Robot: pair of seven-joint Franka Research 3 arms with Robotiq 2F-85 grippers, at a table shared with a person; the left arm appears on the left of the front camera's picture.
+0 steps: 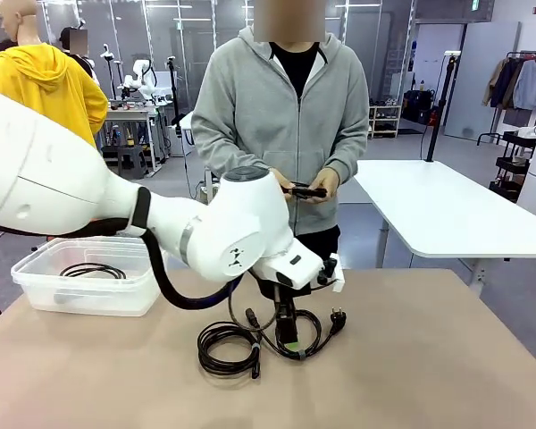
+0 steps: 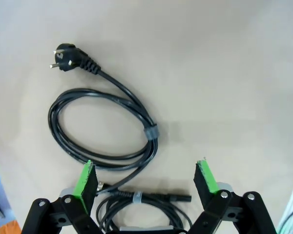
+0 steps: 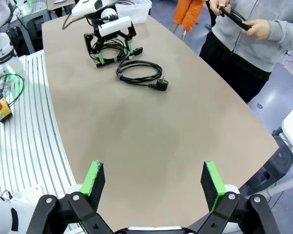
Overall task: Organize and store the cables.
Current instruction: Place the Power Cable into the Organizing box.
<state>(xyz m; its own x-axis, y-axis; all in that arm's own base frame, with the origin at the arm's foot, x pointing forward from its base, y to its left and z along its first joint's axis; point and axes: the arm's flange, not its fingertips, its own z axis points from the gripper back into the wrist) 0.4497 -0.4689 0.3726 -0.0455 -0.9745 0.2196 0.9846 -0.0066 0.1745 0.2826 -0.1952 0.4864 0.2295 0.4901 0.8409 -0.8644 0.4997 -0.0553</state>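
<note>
Two cables lie on the tan table. One coil with a round plug (image 2: 103, 127) (image 1: 314, 329) (image 3: 139, 73) is tied by a small band. A second coil (image 2: 141, 210) (image 1: 223, 350) (image 3: 112, 48) lies beside it, directly under my left gripper (image 2: 146, 179) (image 1: 288, 338) (image 3: 113, 54), which points down at it with its jaws open and nothing between them. A third cable (image 1: 91, 270) rests in the clear plastic bin (image 1: 45, 290). The person holds another cable (image 1: 305, 190) (image 3: 233, 16) in both hands. My right gripper (image 3: 153, 179) hangs open over bare table, far from the cables.
The bin stands at the table's left side, close behind my left arm (image 1: 116, 206). The person stands at the far edge. A white table (image 1: 447, 214) is behind on the right. Bare tabletop stretches to the right of the cables.
</note>
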